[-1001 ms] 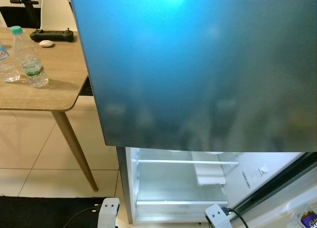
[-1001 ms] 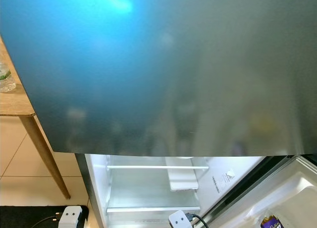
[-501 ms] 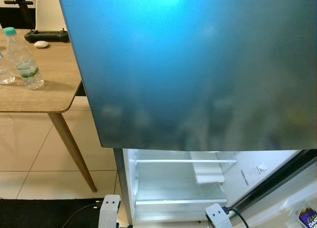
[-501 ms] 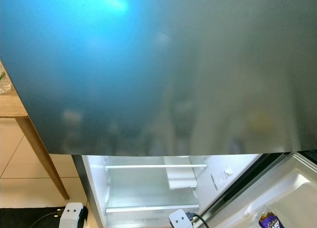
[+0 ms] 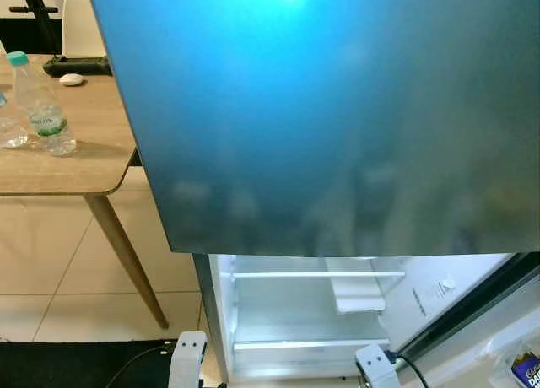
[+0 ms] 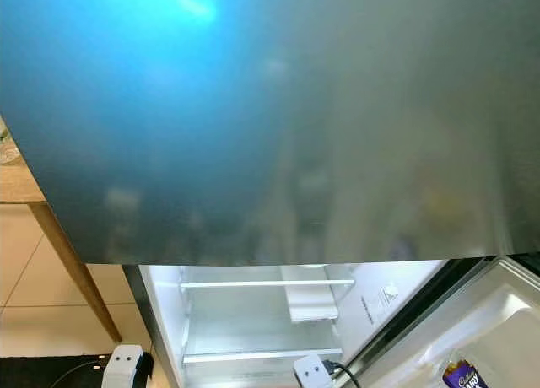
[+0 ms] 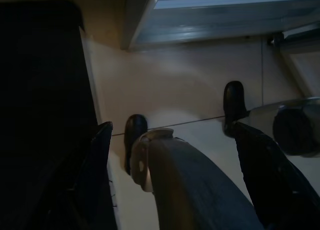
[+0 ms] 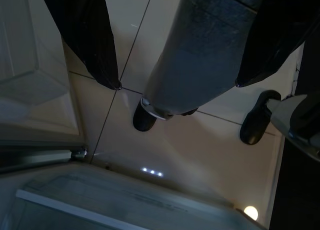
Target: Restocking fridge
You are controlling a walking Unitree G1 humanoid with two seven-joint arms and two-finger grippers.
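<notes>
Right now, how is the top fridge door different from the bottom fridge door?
The top fridge door is shut, hiding what is behind it; the bottom fridge door is swung open, showing white shelves. The top door shows its dark metallic front; the bottom door shows its white inside. Both belong to one fridge.

Freezer door (image 5: 337,110): brushed metal, satin sheen, blue glare. Fridge interior (image 5: 295,312): smooth white plastic, lit; shelves (image 5: 316,275) clear and glossy. Table (image 5: 76,143): matt wood grain. Water bottle (image 5: 38,105): clear plastic, paper label. Floor tiles (image 5: 51,261): glossy cream. Mat (image 5: 67,363): dull black.
</notes>
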